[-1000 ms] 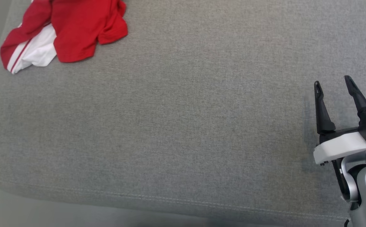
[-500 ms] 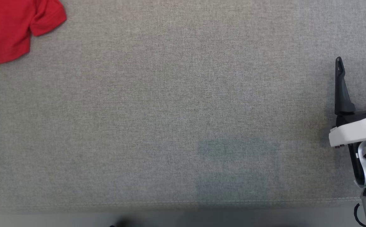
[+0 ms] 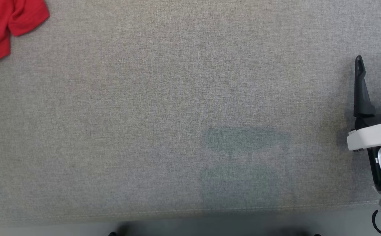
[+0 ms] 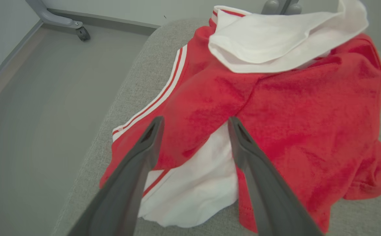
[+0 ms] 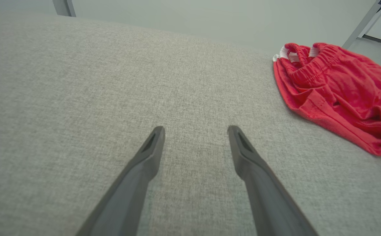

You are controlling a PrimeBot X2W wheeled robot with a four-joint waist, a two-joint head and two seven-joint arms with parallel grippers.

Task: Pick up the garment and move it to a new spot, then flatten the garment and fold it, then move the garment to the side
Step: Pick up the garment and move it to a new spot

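Note:
The garment (image 3: 0, 26) is a crumpled red piece with white panels and stripes, lying at the far left of the grey cushion (image 3: 177, 114); the head view cuts most of it off. In the left wrist view the garment (image 4: 292, 114) lies close below my left gripper (image 4: 196, 119), whose fingers stand open over its red and white folds, near the cushion's edge. My right gripper (image 3: 378, 57) rests open on bare cushion at the far right, holding nothing. In the right wrist view, the right gripper (image 5: 196, 128) points across the cushion and the garment (image 5: 341, 95) lies well off to the right.
The cushion's front seam (image 3: 190, 211) runs along the bottom of the head view, with floor beyond it. In the left wrist view, grey floor (image 4: 30, 114) drops off beside the garment, and a wheeled metal leg (image 4: 82, 32) stands by the wall.
The head camera has swung, so the garment has slid towards the picture's left edge and the right gripper towards its right edge. Both grippers have stayed open.

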